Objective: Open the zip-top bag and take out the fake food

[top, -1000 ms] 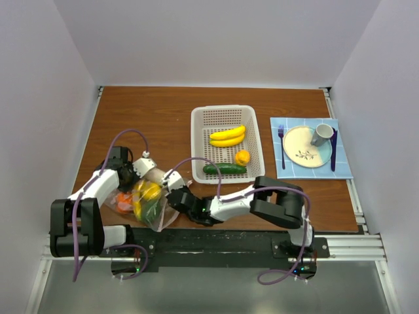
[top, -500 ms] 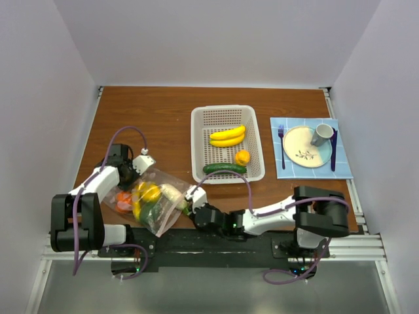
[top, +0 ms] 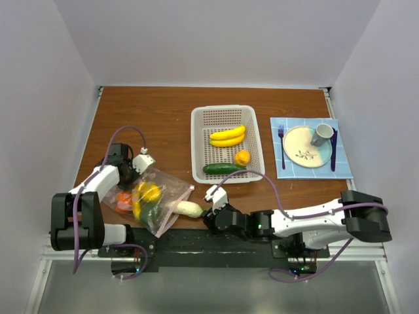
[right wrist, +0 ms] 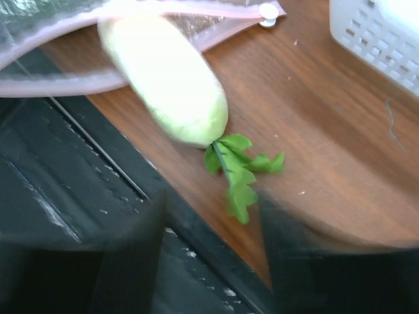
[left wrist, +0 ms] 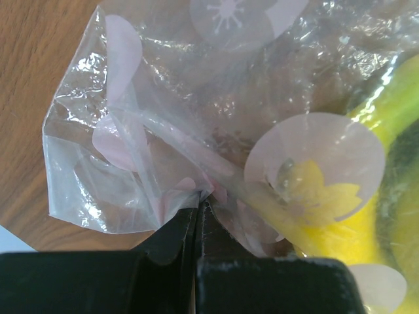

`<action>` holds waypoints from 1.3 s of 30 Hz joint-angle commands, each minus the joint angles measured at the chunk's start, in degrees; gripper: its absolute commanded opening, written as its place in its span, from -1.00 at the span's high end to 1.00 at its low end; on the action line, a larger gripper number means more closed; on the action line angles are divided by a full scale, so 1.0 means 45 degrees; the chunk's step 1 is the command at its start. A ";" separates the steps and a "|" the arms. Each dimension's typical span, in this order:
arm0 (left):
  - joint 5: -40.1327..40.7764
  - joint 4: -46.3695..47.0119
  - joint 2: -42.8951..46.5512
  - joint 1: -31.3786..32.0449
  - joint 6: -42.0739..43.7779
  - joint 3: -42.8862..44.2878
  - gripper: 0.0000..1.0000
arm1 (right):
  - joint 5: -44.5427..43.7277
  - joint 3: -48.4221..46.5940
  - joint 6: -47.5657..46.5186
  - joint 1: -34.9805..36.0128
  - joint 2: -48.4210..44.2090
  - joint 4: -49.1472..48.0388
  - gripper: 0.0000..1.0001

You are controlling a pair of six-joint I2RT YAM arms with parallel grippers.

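The zip-top bag [top: 165, 188] lies at the near left with its pink zip mouth facing right. My left gripper [top: 139, 166] is shut on the bag's far corner [left wrist: 200, 199]. Fake food still shows inside it: a yellow piece [top: 148, 191] [left wrist: 327, 196], an orange-red tomato [top: 122, 202] and a green piece [top: 150, 210]. A white oval vegetable [top: 188, 209] [right wrist: 167, 85] with green leaves [right wrist: 245, 167] lies on the table, one end at the bag mouth. My right gripper [top: 209, 211] [right wrist: 209, 261] stands open just right of it, and the leaves lie just ahead of the gap between its fingers.
A white perforated basket [top: 226, 118] behind holds yellow bananas [top: 227, 136], a small orange-yellow fruit [top: 242, 157] and a green cucumber [top: 224, 169]. At the right, a blue mat carries a cream plate [top: 301, 147], a grey mug [top: 321, 133] and cutlery. The table's near edge and black rail [right wrist: 78, 190] run right beside the white vegetable.
My right gripper drew the white vegetable out through the bag mouth, opened, let it go on the table, and backed off to the right. The left gripper kept its hold.
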State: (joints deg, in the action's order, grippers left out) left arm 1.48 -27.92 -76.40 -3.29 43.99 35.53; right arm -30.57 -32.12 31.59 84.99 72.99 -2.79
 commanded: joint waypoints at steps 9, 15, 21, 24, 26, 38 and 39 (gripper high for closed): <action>-0.0543 -0.0396 -0.0151 0.0028 -0.0361 0.0074 1.00 | -0.0590 -0.3447 -0.4477 -0.0136 0.3211 -0.0004 -0.98; -0.0465 -0.0417 0.0064 0.0028 -0.0244 -0.0063 1.00 | 0.1711 -0.3742 -0.4309 -0.1912 0.4892 -0.1469 -0.95; -0.0794 -0.0825 0.0278 0.0028 -0.0516 0.0462 1.00 | 0.3099 -0.3546 -0.3897 -0.2324 0.5420 -0.1940 -0.33; -0.1690 -0.1878 0.0454 0.0047 -0.0906 0.1516 1.00 | 0.3257 -0.3468 -0.3740 -0.2305 0.4916 -0.1647 0.21; -0.2413 -0.2890 0.0746 0.0028 -0.1179 0.2663 1.00 | 0.3121 -0.3351 -0.3662 -0.2305 0.4271 -0.1103 0.78; -0.2031 -0.5163 0.1489 -0.0011 -0.0831 0.5916 1.00 | 0.2571 -0.4053 -0.1983 -0.2305 0.0089 0.5590 1.00; -0.1853 -0.5085 0.1490 -0.0031 -0.0791 0.5759 1.00 | 0.2632 -0.4093 -0.1866 -0.2324 0.0069 0.5948 1.00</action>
State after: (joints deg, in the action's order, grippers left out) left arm -10.04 -48.31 -70.59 -3.29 39.62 62.00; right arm -18.96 -47.88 19.25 74.54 73.32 10.09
